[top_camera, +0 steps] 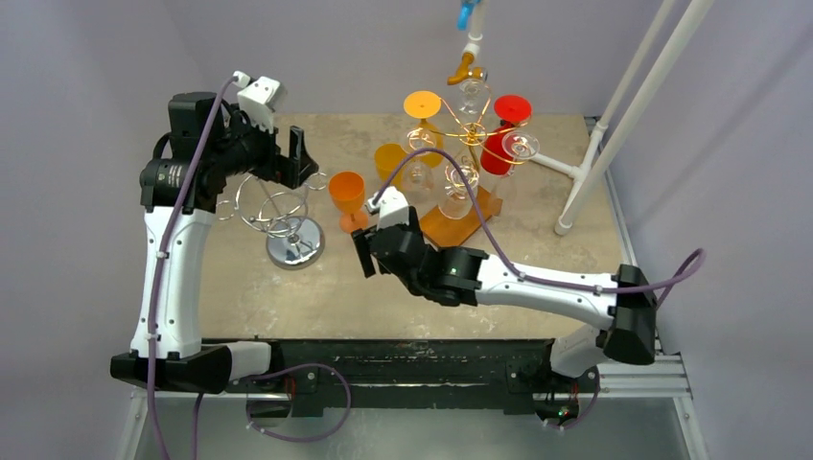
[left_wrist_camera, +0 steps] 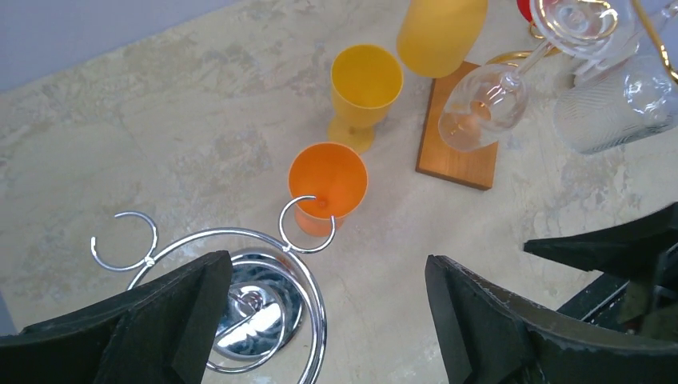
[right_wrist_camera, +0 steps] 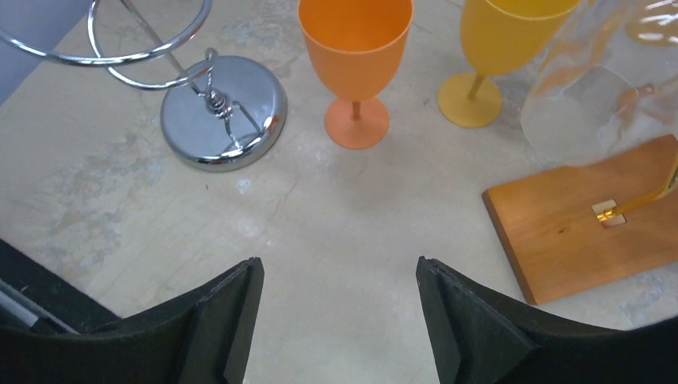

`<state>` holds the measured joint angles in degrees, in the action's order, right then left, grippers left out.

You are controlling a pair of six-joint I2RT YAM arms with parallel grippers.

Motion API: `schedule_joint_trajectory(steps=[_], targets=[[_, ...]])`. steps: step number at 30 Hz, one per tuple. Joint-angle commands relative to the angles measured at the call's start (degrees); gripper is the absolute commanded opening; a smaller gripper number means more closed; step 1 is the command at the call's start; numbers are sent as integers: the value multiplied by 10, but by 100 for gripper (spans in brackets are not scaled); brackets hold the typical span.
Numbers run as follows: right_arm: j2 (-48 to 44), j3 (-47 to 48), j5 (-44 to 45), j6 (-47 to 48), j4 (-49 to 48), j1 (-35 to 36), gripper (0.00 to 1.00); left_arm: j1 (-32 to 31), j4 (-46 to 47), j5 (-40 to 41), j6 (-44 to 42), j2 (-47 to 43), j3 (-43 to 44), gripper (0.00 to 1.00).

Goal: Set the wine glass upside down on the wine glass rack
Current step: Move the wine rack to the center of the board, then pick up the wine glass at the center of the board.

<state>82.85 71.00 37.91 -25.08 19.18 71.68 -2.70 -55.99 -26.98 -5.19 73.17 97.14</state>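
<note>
An orange wine glass (top_camera: 347, 195) (left_wrist_camera: 328, 180) (right_wrist_camera: 356, 48) stands upright on the table, just right of the chrome wine glass rack (top_camera: 294, 247) (left_wrist_camera: 240, 236) (right_wrist_camera: 224, 112). The rack's wire rings hold nothing. My left gripper (top_camera: 288, 158) (left_wrist_camera: 326, 268) hovers over the rack's arms, open wide and empty. Near the front of the orange glass, my right gripper (top_camera: 369, 251) (right_wrist_camera: 338, 268) is well above the table, open, with only bare table between its fingers. A yellow wine glass (top_camera: 388, 161) (left_wrist_camera: 366, 80) (right_wrist_camera: 504, 40) stands upright just behind the orange one.
A gold wire rack on a wooden base (top_camera: 460, 225) (left_wrist_camera: 460, 144) (right_wrist_camera: 592, 216) stands at the back right with several glasses hung upside down, clear (left_wrist_camera: 484, 100), orange and red (top_camera: 499, 144). A white pipe frame (top_camera: 614, 125) leans along the right edge.
</note>
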Motion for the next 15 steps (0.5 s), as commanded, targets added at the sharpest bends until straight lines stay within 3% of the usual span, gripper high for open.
schedule_joint_trajectory(steps=[1,7,15], targets=[[46,66,-21,50,-69,-48,79,1,-52,26,1,-6,51,100],[121,138,-48,43,-72,-90,77,1,-50,61,-5,-4,60,100],[196,191,27,-10,-85,-91,77,2,-38,88,-18,-1,56,100]])
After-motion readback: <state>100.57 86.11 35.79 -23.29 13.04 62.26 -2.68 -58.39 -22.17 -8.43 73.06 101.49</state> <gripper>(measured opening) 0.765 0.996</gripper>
